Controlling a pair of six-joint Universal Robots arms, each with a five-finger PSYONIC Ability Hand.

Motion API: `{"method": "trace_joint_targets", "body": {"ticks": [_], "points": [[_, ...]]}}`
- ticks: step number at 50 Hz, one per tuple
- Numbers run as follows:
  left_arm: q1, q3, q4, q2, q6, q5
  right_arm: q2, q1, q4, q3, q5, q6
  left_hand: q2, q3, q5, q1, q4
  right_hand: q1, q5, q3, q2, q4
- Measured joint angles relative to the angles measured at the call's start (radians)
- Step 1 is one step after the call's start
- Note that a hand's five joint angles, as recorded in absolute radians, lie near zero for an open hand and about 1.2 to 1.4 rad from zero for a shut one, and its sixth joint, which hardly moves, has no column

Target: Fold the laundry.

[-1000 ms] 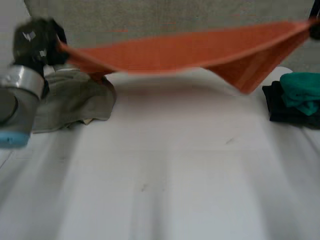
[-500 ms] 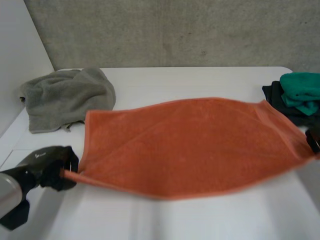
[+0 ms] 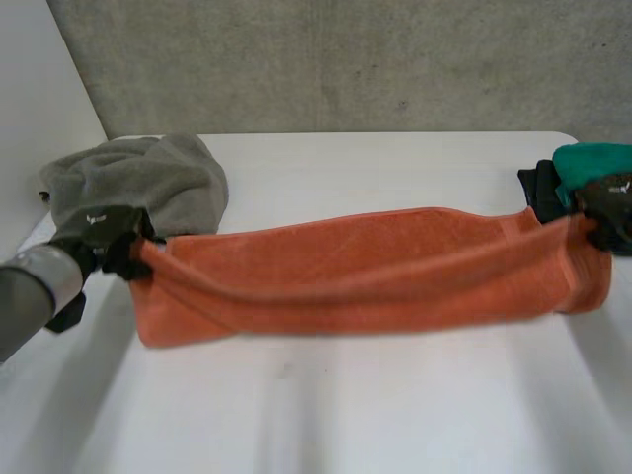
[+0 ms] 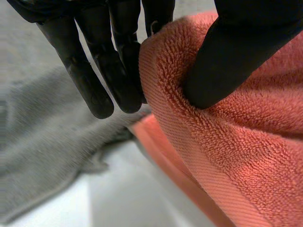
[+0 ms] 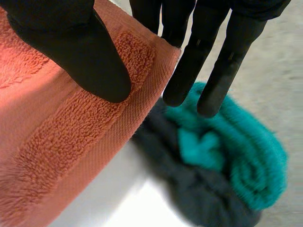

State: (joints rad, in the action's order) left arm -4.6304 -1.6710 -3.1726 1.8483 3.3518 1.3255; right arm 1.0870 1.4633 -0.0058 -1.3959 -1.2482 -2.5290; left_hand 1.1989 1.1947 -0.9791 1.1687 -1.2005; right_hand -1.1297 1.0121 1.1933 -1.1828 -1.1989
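Orange towel (image 3: 365, 272) is being doubled lengthwise on the white surface (image 3: 346, 415). The left hand (image 3: 104, 242) pinches its end beside the grey towel (image 3: 138, 183); the right hand (image 3: 607, 202) pinches the other end by the teal cloth (image 3: 592, 158).

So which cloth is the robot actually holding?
The orange towel, stretched between the left hand and right hand; the grey towel and green cloth lie loose.

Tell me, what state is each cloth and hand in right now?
Orange towel: being doubled lengthwise, held at both ends.
Grey towel: crumpled, unfolded.
Green towel: bundled, atop the dark cloth.
Dark cloth: bundled, beneath it.
Left hand: pinching the orange towel's end.
Right hand: pinching its other end.
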Motion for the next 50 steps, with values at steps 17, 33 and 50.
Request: {"method": "trace_joint_targets", "body": {"ticks": [17, 33, 50], "points": [[0.125, 0.389, -0.157, 0.418, -0.019, 0.261, -0.353, 0.181, -0.395, 0.287, -0.259, -0.103, 0.000, 0.000, 0.000, 0.000, -0.003, 0.000, 0.000, 0.000, 0.000, 0.000], [0.175, 0.427, -0.116, 0.356, -0.100, 0.246, -0.340, 0.235, -0.267, 0.354, -0.311, -0.105, -0.990, -0.980, 0.929, -0.980, 0.995, 0.905, -0.971, -0.986, 0.969, 0.988], [0.096, -0.065, -0.233, -0.065, -0.118, 0.064, 0.039, 0.030, -0.006, -0.121, 0.038, 0.048, -0.991, -0.980, 0.929, -0.980, 0.995, 0.848, -0.889, -0.902, 0.899, 0.912]]}}
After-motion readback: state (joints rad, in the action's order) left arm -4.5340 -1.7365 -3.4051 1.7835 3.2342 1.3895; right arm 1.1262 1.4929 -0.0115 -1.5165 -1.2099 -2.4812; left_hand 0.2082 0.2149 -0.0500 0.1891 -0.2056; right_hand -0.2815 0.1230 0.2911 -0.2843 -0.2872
